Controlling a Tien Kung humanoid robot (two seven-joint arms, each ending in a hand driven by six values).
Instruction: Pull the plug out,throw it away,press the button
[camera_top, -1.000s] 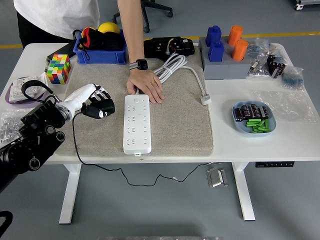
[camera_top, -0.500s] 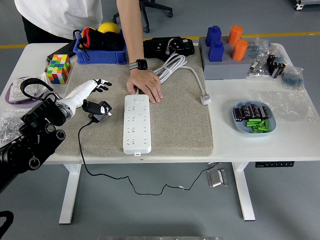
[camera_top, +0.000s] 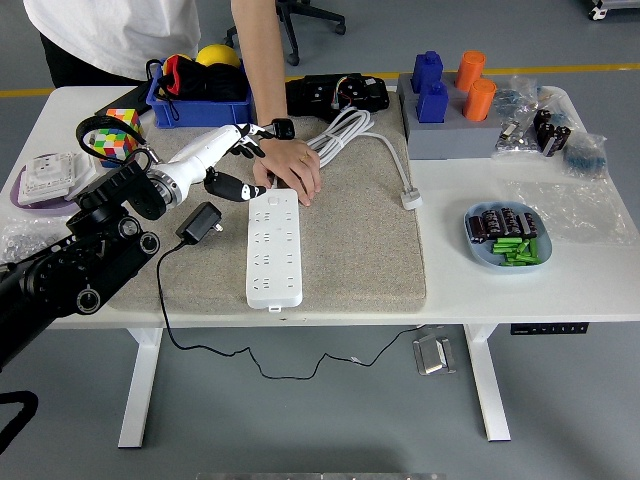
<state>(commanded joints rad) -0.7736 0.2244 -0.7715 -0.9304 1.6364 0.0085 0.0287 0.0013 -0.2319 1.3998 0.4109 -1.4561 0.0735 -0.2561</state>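
A white power strip (camera_top: 273, 247) lies lengthwise on the beige mat (camera_top: 360, 240). Left of the strip, the black plug (camera_top: 201, 222) rests loose on the mat, its thin black cord running off the table's front edge. My left hand (camera_top: 236, 160) hovers open above the strip's far left corner, fingers spread, holding nothing. A person's hand (camera_top: 291, 170) presses flat on the strip's far end, close beside my fingers. The strip's button is in view just in front of that hand.
A blue bin (camera_top: 198, 104) and a colour cube (camera_top: 117, 132) stand at the back left. A white cable (camera_top: 352, 135) curls behind the strip. A grey block with blue and orange shapes (camera_top: 450, 110) sits back right, a blue dish (camera_top: 506, 240) at right.
My left hand let go of the black plug, which now lies on the mat. The hand rose and swung right toward the strip's far end. The person's hand stayed put.
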